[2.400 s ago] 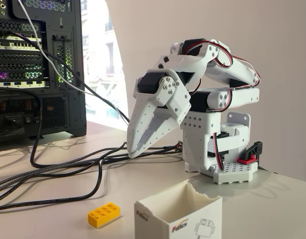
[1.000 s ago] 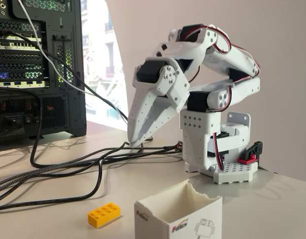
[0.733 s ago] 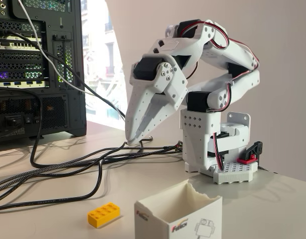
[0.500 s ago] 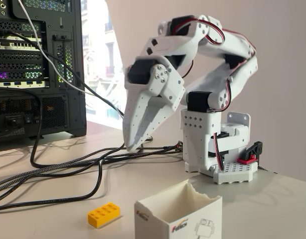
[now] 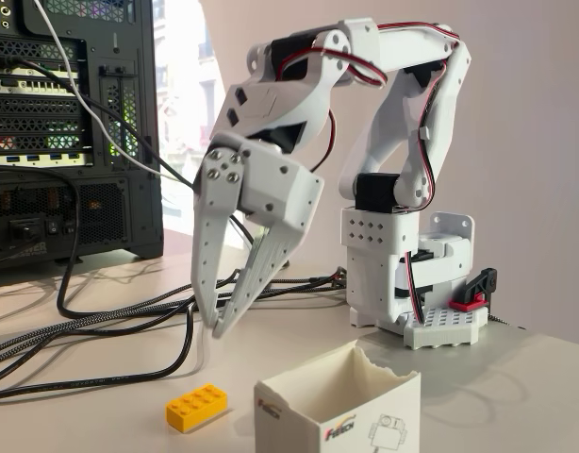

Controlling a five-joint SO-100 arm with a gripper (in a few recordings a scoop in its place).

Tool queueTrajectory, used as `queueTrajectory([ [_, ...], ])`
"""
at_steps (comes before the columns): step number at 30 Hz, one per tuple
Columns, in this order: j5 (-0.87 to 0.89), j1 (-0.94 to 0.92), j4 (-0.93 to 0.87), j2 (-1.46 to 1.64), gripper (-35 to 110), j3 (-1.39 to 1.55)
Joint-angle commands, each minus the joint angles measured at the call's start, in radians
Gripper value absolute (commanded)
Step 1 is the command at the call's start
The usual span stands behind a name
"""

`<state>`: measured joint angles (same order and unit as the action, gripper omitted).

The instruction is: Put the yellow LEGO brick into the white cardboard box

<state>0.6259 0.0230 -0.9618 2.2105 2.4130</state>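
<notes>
Yellow LEGO brick [image 5: 196, 407] lies studs-up on the table [image 5: 516, 387], just left of the white cardboard box [image 5: 339, 406], whose torn-rimmed interior shows nothing inside as far as the fixed view reveals. Behind the box and above the brick, the white gripper [image 5: 210, 326] hangs pointing down, fingers closed and holding nothing, with black cables [image 5: 101, 326] and a computer tower [image 5: 73, 132] beyond.

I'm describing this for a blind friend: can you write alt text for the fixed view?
A white robot arm reaches forward, its gripper closed and pointing down above a small yellow brick on the table. A torn white box sits beside the brick; cables and a computer tower lie behind.
</notes>
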Motion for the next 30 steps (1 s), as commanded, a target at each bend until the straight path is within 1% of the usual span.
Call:
queueTrajectory([
  [1, 0.156, 0.018, 0.077, -0.054, -7, -0.092],
  [7, 0.273, 0.014, 0.094, -0.129, -6, -0.114],
  [10, 0.350, 0.009, 0.046, -0.178, -6, -0.153],
  [13, 0.425, 0.008, -0.044, -0.262, -4, -0.232],
  [15, 0.462, 0.005, -0.084, -0.296, 1, -0.264],
  [16, 0.474, 0.005, -0.086, -0.298, 4, -0.264],
  [21, 0.506, -0.005, -0.084, -0.261, 26, -0.224],
  [24, 0.540, -0.008, -0.087, -0.250, 34, -0.213],
  [26, 0.561, -0.008, -0.087, -0.255, 38, -0.204],
  [30, 0.624, -0.002, -0.086, -0.275, 40, -0.179],
])
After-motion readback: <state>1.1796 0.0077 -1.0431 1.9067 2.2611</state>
